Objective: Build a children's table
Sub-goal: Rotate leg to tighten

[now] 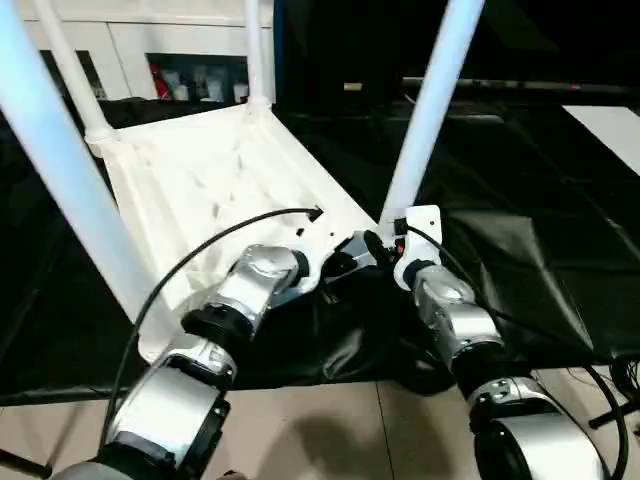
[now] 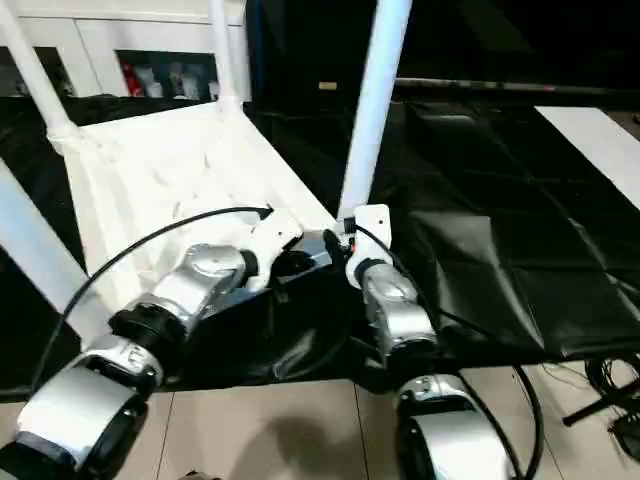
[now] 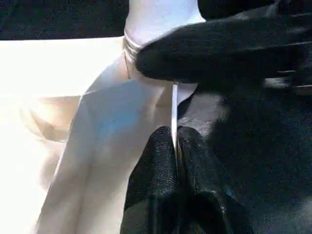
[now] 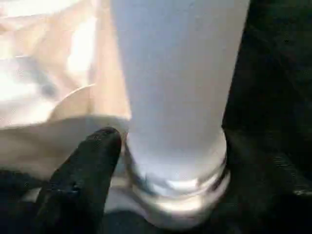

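Since the children's table (image 1: 215, 180) lies upside down on the black sheet (image 1: 520, 270) with legs up, seating the near right leg (image 1: 428, 110) looks like the job. Left end effector (image 3: 174, 146) is pinched shut on the top's thin edge beside that socket (image 4: 178, 183). Right end effector's (image 4: 83, 170) at the leg base, can't tell its grip. I'd brace the top and twist straight.

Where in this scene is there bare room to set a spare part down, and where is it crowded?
Free: the black mat right of the near right leg, and the ribbed tabletop underside between the far legs. Crowded: the near corner socket, where the left pincer and right pincer meet.
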Robot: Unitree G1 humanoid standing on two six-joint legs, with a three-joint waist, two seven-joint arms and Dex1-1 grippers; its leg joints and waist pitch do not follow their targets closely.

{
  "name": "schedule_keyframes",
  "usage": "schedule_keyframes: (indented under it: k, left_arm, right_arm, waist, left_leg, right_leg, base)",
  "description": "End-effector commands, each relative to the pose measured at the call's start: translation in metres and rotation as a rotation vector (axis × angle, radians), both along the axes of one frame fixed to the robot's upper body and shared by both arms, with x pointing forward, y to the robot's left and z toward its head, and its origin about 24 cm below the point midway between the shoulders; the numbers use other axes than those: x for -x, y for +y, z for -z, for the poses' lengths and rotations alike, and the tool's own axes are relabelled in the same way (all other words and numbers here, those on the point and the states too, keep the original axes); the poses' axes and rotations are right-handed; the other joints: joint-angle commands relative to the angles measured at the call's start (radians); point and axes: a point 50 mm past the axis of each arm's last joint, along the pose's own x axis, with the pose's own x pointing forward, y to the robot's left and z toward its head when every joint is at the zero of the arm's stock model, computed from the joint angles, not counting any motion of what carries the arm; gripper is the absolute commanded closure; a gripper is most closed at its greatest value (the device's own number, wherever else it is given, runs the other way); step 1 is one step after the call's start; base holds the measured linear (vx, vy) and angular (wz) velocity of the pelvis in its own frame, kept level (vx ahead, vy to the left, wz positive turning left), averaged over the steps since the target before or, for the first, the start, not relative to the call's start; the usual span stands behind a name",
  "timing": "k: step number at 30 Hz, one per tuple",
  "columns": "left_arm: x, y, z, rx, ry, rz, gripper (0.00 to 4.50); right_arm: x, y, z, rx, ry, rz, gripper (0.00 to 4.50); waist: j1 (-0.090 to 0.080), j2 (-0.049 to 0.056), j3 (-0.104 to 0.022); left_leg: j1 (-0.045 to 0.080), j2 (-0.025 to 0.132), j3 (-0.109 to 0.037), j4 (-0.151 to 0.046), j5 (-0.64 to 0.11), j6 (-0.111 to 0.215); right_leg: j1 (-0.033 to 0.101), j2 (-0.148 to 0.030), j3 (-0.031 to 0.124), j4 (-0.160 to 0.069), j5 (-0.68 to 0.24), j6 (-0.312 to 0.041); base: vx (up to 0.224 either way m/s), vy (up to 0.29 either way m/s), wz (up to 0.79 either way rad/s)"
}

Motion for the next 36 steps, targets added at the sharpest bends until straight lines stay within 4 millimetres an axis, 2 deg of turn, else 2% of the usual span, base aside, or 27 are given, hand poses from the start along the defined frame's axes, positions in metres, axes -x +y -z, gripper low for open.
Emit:
schedule_keyframes:
  k: [1,4,6,8,9,10,11,13,16,19,25,32,36]
  left_arm:
    - [0.003,0.004,0.000,0.040,-0.009,0.040,4.50]
    - [0.007,0.011,0.000,0.046,0.003,0.104,4.50]
    - [0.012,0.017,0.001,0.059,0.022,0.180,4.50]
    - [0.017,0.021,0.000,0.069,0.034,0.241,4.50]
    - [0.026,0.025,-0.002,0.108,0.083,0.341,4.50]
    - [0.030,0.027,-0.002,0.116,0.105,0.378,4.50]
    - [0.036,0.031,-0.003,0.118,0.145,0.429,4.50]
    - [0.040,0.035,-0.003,0.111,0.171,0.457,4.50]
    - [0.043,0.039,-0.003,0.114,0.180,0.474,4.50]
    - [0.043,0.041,-0.003,0.111,0.173,0.464,4.50]
    - [0.042,0.042,-0.005,0.108,0.162,0.443,4.50]
    - [0.040,0.042,-0.006,0.105,0.153,0.430,4.50]
    - [0.040,0.041,-0.006,0.106,0.154,0.428,4.50]
  right_arm:
    - [0.004,0.014,-0.012,0.011,-0.048,-0.212,0.85]
    - [0.010,0.003,-0.014,0.046,-0.051,-0.327,0.85]
    - [0.015,-0.008,-0.015,0.077,-0.050,-0.414,0.85]
    - [0.018,-0.014,-0.016,0.094,-0.047,-0.457,0.85]
    - [0.022,-0.021,-0.018,0.100,-0.035,-0.512,0.85]
    - [0.024,-0.023,-0.018,0.105,-0.032,-0.534,0.85]
    - [0.026,-0.025,-0.019,0.112,-0.024,-0.566,0.85]
    - [0.029,-0.027,-0.018,0.122,-0.012,-0.601,0.85]
    - [0.033,-0.027,-0.018,0.131,0.008,-0.646,0.85]
    - [0.036,-0.027,-0.016,0.141,0.025,-0.680,0.85]
    - [0.039,-0.026,-0.015,0.157,0.044,-0.719,0.85]
    - [0.042,-0.029,-0.013,0.164,0.060,-0.729,0.85]
    - [0.042,-0.030,-0.011,0.156,0.072,-0.716,1.24]
  waist:
    - [0.009,-0.008,-0.065]
    - [0.011,-0.010,-0.065]
    - [0.011,-0.010,-0.065]
    - [0.012,-0.008,-0.062]
    - [0.012,-0.006,-0.062]
    - [0.019,-0.006,-0.062]
    - [0.022,-0.003,-0.060]
    - [0.027,0.001,-0.062]
    - [0.036,-0.002,-0.061]
    - [0.036,-0.006,-0.061]
    - [0.038,-0.007,-0.064]
    - [0.039,-0.007,-0.064]
    - [0.039,-0.005,-0.065]
  left_leg:
    - [0.017,0.019,-0.011,-0.059,-0.164,0.074]
    - [0.016,0.019,-0.012,-0.057,-0.136,0.094]
    - [0.017,0.021,-0.010,-0.056,-0.140,0.106]
    - [0.020,0.025,-0.009,-0.058,-0.161,0.102]
    - [0.023,0.026,-0.008,-0.058,-0.172,0.096]
    - [0.022,0.028,-0.009,-0.060,-0.179,0.088]
    - [0.025,0.031,-0.008,-0.062,-0.183,0.080]
    - [0.030,0.034,-0.004,-0.061,-0.176,0.075]
    - [0.028,0.032,-0.004,-0.062,-0.182,0.062]
    - [0.026,0.029,-0.005,-0.063,-0.191,0.050]
    - [0.024,0.026,-0.004,-0.058,-0.142,0.065]
    - [0.024,0.026,-0.005,-0.058,-0.152,0.063]
    - [0.025,0.026,-0.005,-0.056,-0.144,0.064]
  right_leg:
    - [0.054,-0.045,0.029,-0.067,-0.024,-0.241]
    - [0.057,-0.044,0.028,-0.061,0.021,-0.256]
    - [0.055,-0.046,0.029,-0.061,0.021,-0.266]
    - [0.050,-0.046,0.030,-0.063,-0.011,-0.274]
    - [0.047,-0.046,0.030,-0.065,-0.026,-0.275]
    - [0.050,-0.048,0.030,-0.064,-0.044,-0.279]
    - [0.045,-0.046,0.030,-0.064,-0.052,-0.280]
    - [0.041,-0.041,0.030,-0.058,-0.018,-0.290]
    - [0.041,-0.043,0.030,-0.058,-0.028,-0.279]
    - [0.042,-0.047,0.032,-0.061,-0.054,-0.265]
    - [0.044,-0.045,0.032,-0.055,-0.006,-0.263]
    - [0.045,-0.045,0.031,-0.057,-0.027,-0.259]
    - [0.044,-0.043,0.031,-0.056,-0.010,-0.264]
  base:
    - [0.000,0.000,0.00]
    - [0.000,0.000,0.00]
    - [0.000,0.000,0.00]
    - [0.000,0.000,0.00]
    - [0.000,0.000,0.00]
    - [0.000,0.000,0.00]
    - [0.000,0.000,0.00]
    - [0.000,0.000,0.00]
    - [0.000,0.000,0.00]
    - [0.000,0.000,0.00]
    - [0.000,0.000,0.00]
    - [0.000,0.000,0.00]
    - [0.000,0.000,0.00]
